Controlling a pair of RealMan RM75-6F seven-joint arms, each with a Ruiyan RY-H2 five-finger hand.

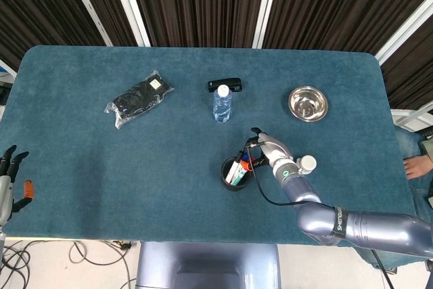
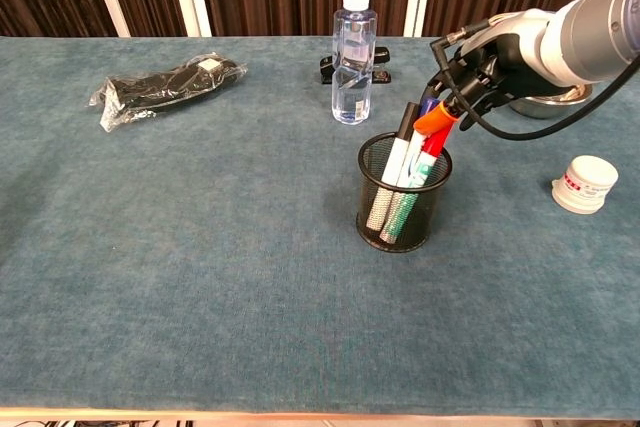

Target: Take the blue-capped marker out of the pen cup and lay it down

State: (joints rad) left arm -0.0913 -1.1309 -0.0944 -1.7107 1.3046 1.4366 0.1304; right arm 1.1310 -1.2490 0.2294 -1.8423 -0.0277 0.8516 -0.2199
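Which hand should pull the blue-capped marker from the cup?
Right. The right hand is already at the pen cup, fingertips by the blue-capped marker; the left hand sits far off.

The table (image 2: 180, 277) wears a matt teal cloth with a short, slightly rough nap. The pen cup (image 2: 404, 209) is black wire mesh, dull rather than shiny. The markers (image 2: 408, 172) inside have smooth plastic barrels. The water bottle (image 2: 354, 57) is clear, glossy plastic with a white cap. The bowl (image 1: 308, 103) is polished metal (bright reflections inside). A dark bundle (image 2: 165, 85) sits in crinkled, shiny film. The small white jar (image 2: 585, 184) looks like smooth plastic. The right hand (image 2: 478, 67) has a pale, smooth casing.
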